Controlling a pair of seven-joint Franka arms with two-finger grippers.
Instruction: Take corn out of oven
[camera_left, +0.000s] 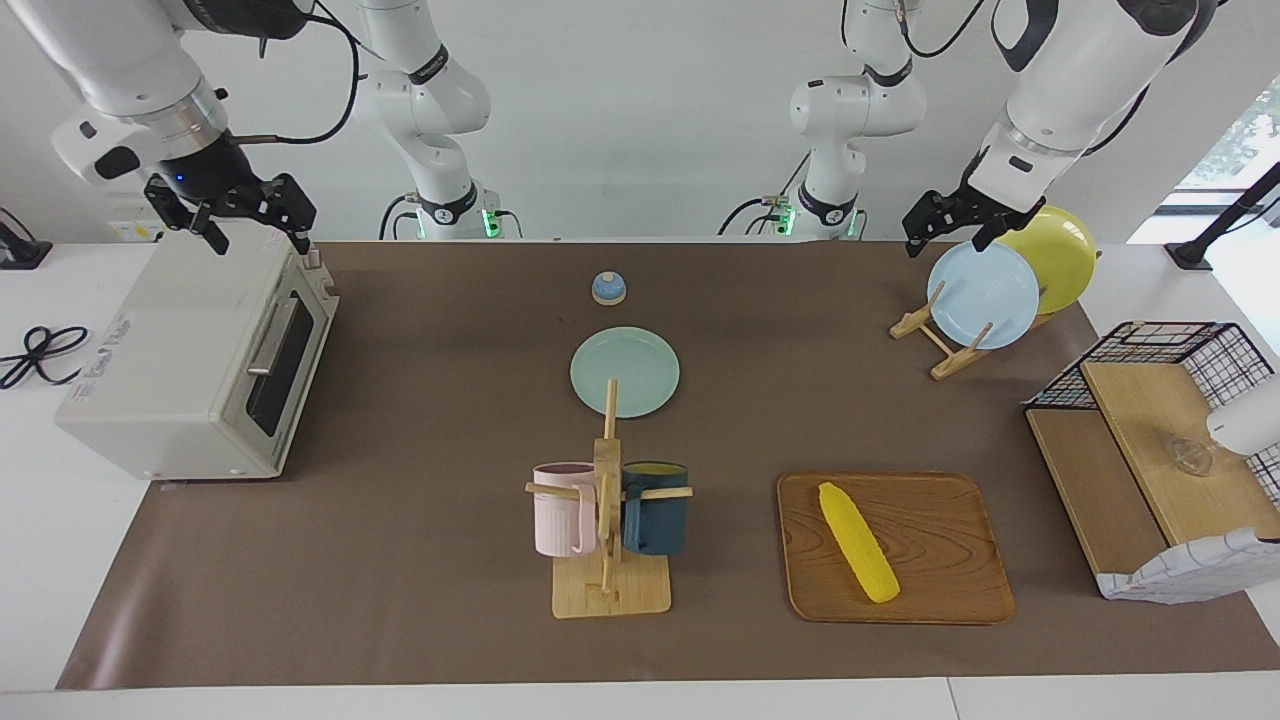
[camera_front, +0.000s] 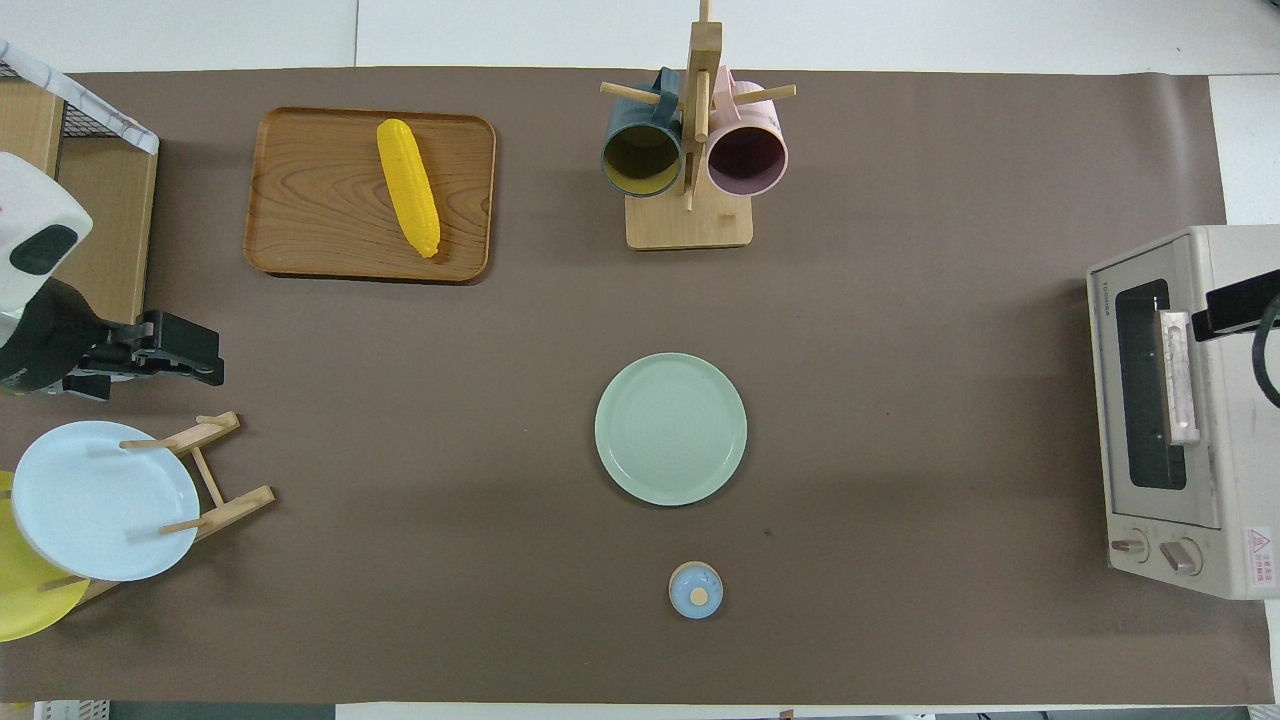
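I see corn (camera_left: 858, 543) on tray (camera_left: 950, 590) near edge farthest from robots | oven (camera_left: 190, 360) shut | right gripper (camera_left: 258, 215) over oven, left gripper (camera_left: 950, 232) over plates (camera_left: 985, 295); both open, empty.

Robot lab, white walls, kitchenware on table (camera_left: 400, 600)

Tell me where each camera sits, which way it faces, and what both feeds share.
Facing view: high across the table, looking at the robots; both arms and bases show, right tool above the oven, left tool above the plate rack.
Overhead view: above the robots' end, looking steeply down; the left tool and part of its arm show.
Shared: corn on the wooden tray, oven door closed.
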